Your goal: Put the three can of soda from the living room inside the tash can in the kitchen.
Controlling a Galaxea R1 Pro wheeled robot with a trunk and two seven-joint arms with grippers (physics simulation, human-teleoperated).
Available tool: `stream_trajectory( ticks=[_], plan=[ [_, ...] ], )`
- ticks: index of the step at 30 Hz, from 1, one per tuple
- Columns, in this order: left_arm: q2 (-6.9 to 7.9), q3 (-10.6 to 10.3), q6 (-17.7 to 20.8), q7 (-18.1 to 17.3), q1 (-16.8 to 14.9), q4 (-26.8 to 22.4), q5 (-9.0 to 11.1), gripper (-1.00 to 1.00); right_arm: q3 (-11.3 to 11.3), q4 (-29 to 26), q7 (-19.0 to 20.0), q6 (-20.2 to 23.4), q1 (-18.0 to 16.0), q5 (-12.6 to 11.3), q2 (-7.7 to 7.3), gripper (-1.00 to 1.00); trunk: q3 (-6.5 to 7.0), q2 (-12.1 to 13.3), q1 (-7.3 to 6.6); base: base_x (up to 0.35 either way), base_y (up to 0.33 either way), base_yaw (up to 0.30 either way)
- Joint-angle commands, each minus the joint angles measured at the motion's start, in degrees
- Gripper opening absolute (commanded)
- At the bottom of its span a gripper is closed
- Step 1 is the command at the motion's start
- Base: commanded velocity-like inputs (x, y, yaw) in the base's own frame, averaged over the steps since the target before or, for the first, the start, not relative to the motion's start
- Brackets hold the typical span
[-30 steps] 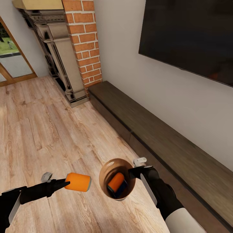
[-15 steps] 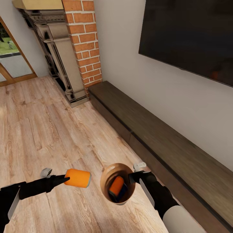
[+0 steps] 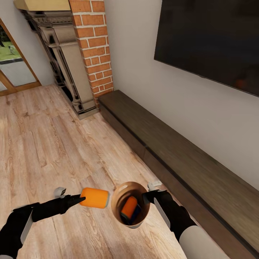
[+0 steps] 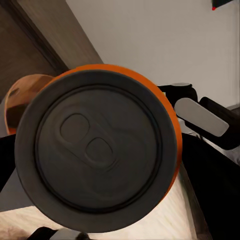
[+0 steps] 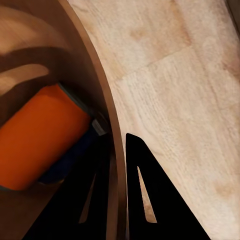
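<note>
Low in the head frame, the left claw (image 3: 76,199) is clamped on a soda can (image 3: 94,197) lying sideways, long axis pointing right toward the bin (image 3: 130,205) just beside it; the right claw (image 5: 117,165) pinches the bin's wall; two more cans lie inside.

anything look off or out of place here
Nothing spilled or damaged. The oddity: the trash can is held off the living-room floor by the right gripper pinching its rim, two soda cans inside, while the left gripper holds another can sideways beside it.
</note>
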Motion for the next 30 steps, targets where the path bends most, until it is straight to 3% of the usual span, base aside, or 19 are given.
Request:
stream_trajectory(
  ticks=[1, 25, 30],
  plan=[
    [-0.17, 0.0, 0.0, 0.0, 0.0, 0.0, 0.0, -1.0, 0.0, 0.0, 0.3, 0.0, 0.0, -0.8, 0.09, -1.0, 0.0, 0.0, 0.0, 0.0, 0.0, 0.0],
    [-5.46, -0.1, -0.2, 0.0, 0.0, 0.5, -0.5, -1.0, 0.1, 0.0, 0.1, 0.0, 0.0, -0.8, 1.11, -1.0, 0.0, 0.0, 0.0, 0.0, 0.0, 0.0],
    [-7.4, -0.1, -0.3, 5.7, 0.0, 0.5, -0.5, -1.0, 0.1, 0.0, 0.1, 0.0, 0.0, -0.8, 1.21, -1.0, 0.0, 0.0, 0.0, 0.0, 0.0, 0.0]
  ],
)
